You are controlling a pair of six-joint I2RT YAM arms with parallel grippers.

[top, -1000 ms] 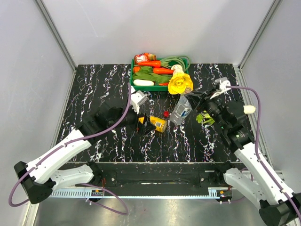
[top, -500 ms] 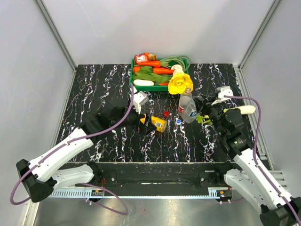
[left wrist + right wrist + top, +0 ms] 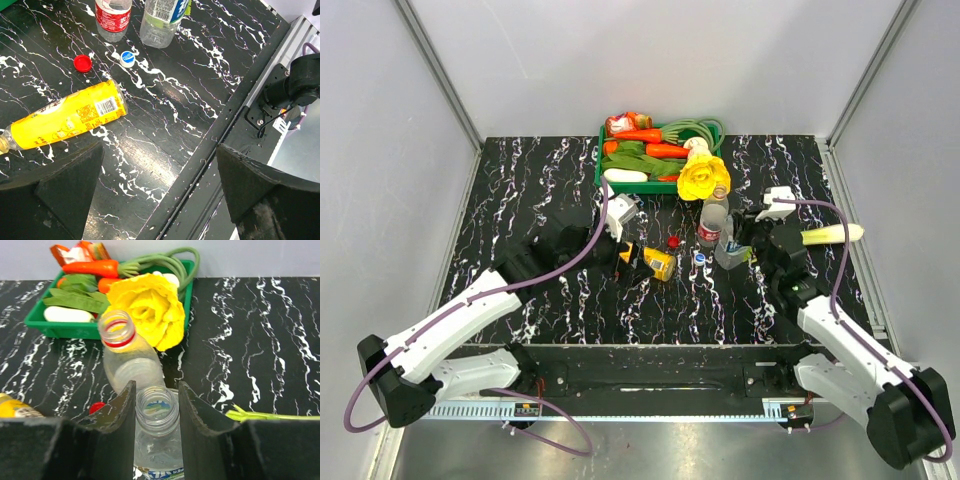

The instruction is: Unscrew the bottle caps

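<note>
My right gripper (image 3: 157, 401) is shut on the neck of the blue-label bottle (image 3: 156, 440), which stands upright with its mouth open (image 3: 730, 256). Just behind it stands the red-label bottle (image 3: 127, 357), also uncapped (image 3: 711, 226). A red cap (image 3: 82, 63) and a blue cap (image 3: 128, 58) lie loose on the table, left of the two bottles (image 3: 674, 241) (image 3: 699, 258). The orange-yellow bottle (image 3: 67, 120) lies on its side. My left gripper (image 3: 160, 147) hangs open above its near side, and one finger hides the bottle's neck end.
A green tray (image 3: 603, 170) of vegetables sits at the back, with a yellow leafy head (image 3: 704, 177) at its right corner. A green sprig (image 3: 757, 250) and a pale stalk (image 3: 832, 236) lie by my right arm. The table's front rail (image 3: 225, 135) runs under my left gripper.
My right gripper has brought the blue-label bottle from tilted to upright and drawn it nearer, beside the red-label bottle. The blue cap now shows on the table. My left arm shifted slightly.
</note>
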